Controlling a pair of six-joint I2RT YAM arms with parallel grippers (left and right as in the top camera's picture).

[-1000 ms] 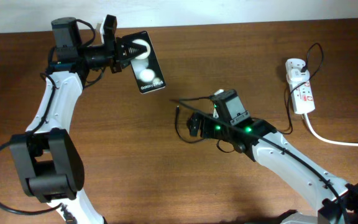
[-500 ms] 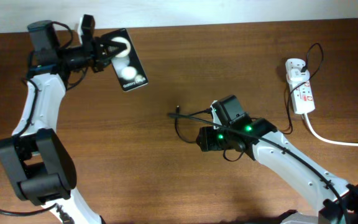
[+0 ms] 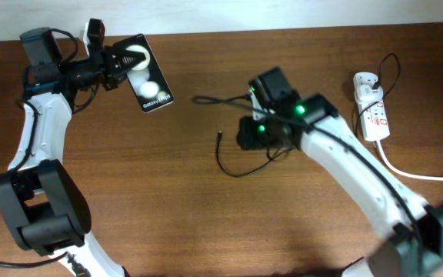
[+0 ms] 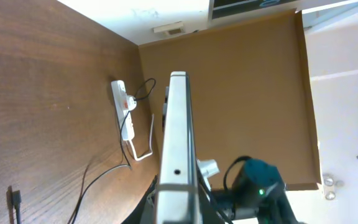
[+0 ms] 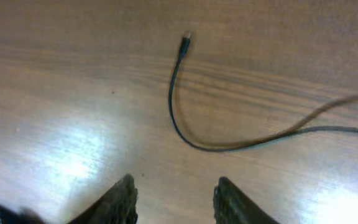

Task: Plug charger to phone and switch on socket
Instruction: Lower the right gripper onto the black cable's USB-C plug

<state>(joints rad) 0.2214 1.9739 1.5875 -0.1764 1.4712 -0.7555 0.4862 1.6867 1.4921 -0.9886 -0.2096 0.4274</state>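
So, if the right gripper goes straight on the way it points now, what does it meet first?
Most likely the bend of the thin black charger cable, lying on the brown wooden table ahead of the open right gripper; depth is unclear.

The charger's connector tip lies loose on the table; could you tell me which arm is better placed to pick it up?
Right, probably. The right gripper is open and empty with the charger tip just ahead of it; the left gripper is shut on the phone.
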